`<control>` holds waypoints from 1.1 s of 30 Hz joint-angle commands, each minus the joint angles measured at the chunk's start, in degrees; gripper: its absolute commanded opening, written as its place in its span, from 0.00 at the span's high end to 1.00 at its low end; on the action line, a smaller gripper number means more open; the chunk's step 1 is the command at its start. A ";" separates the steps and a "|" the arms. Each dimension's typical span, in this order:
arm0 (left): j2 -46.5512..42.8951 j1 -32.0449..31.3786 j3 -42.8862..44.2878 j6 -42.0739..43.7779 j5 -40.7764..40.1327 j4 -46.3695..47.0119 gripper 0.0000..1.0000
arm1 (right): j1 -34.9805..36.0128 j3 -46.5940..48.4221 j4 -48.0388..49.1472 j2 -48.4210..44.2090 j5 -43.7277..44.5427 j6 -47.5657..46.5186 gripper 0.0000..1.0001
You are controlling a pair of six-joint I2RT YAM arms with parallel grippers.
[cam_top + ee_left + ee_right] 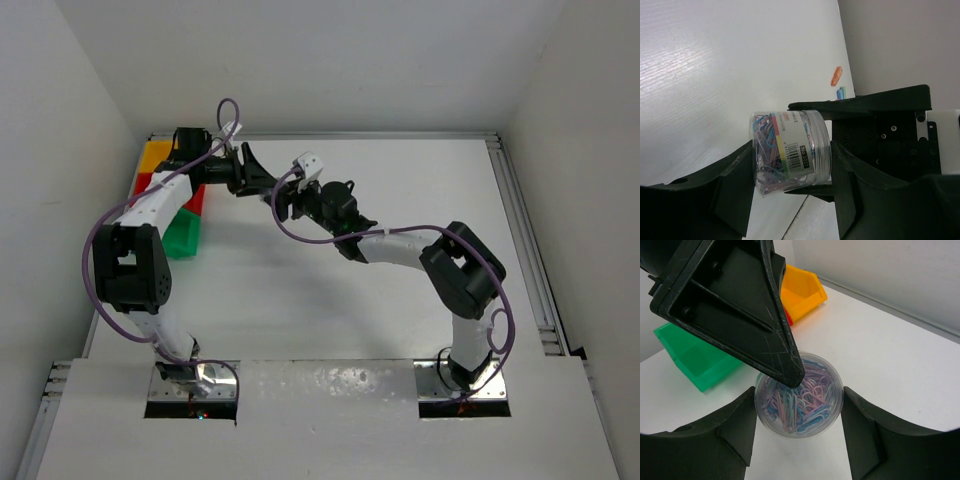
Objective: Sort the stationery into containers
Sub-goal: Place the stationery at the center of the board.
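Robotics lab cell: white table (380, 300), bare white walls (350, 60), aluminium edge rail (525, 235), cabled arms (400, 245).

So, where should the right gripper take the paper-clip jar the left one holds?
Probably the jar, by its round side wall, fingers either side, coming from the lid end: the left gripper pinches both flat ends, leaving only the wall free.
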 commanded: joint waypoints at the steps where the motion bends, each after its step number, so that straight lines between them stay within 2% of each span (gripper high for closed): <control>1: -2.27 -1.99 0.54 -1.06 3.26 2.79 1.00 | 0.35 2.20 3.90 0.48 -2.36 2.65 0.53; 4: -2.19 -2.08 0.36 -0.71 3.61 2.71 1.00 | 0.27 1.76 4.07 0.22 -2.54 2.92 0.71; 5: -2.27 -2.17 0.36 -0.28 3.44 2.70 0.99 | 0.27 1.50 4.07 -0.13 -2.80 2.92 0.84; 6: -2.10 -2.09 0.54 0.16 3.09 2.10 0.93 | 0.18 1.23 4.07 -0.48 -2.98 2.83 0.89; 7: -2.01 -2.08 0.97 1.91 2.21 0.44 0.66 | 0.18 0.54 3.98 -1.18 -3.15 2.74 1.00; 8: -2.01 -2.00 1.33 3.14 1.42 -0.54 0.51 | 0.27 0.18 3.72 -1.54 -3.24 2.66 1.00; 9: -1.83 -2.00 1.77 4.72 0.54 -1.59 0.29 | 0.18 -0.87 3.55 -1.89 -3.24 2.48 1.00; 11: -1.83 -1.82 2.47 7.46 -1.83 -3.70 0.14 | 0.27 -2.01 2.05 -3.38 -3.24 2.13 1.00; 12: -1.75 -1.47 2.73 7.99 -2.45 -4.06 0.01 | 0.27 -3.33 1.61 -3.82 -3.07 2.13 1.00; 15: -1.57 -0.50 4.75 11.32 -7.10 -7.22 0.00 | 0.27 -5.53 -3.21 -6.19 -0.88 2.48 1.00; 16: -1.48 0.11 5.54 14.29 -10.94 -8.53 0.00 | 0.27 -5.80 -7.57 -6.72 -0.08 2.39 1.00; 18: -1.48 0.73 8.61 16.77 -17.10 -12.05 0.00 | 1.40 -5.45 -13.22 -7.25 6.23 0.56 1.00; 19: -1.66 0.73 10.19 18.43 -24.79 -13.63 0.00 | 2.63 -4.75 -19.68 -6.91 8.51 -0.15 1.00; 21: -1.57 0.90 11.26 19.76 -35.00 -14.43 0.00 | 3.87 -1.95 -28.48 -4.37 14.06 -1.29 1.00; 24: -1.74 0.82 12.40 21.77 -42.68 -15.49 0.00 | 5.27 1.40 -34.93 -0.24 16.79 -0.51 1.00; 27: -2.10 0.90 11.79 22.49 -45.34 -16.02 0.00 | 6.42 2.64 -36.35 3.29 18.12 -0.42 1.00; 31: -2.62 0.82 10.47 23.37 -44.91 -16.37 0.00 | 7.12 4.57 -38.46 5.93 18.82 -0.16 1.00; 33: -2.71 0.64 10.03 24.51 -43.25 -16.72 0.00 | 7.12 5.97 -40.39 6.46 18.65 0.11 0.85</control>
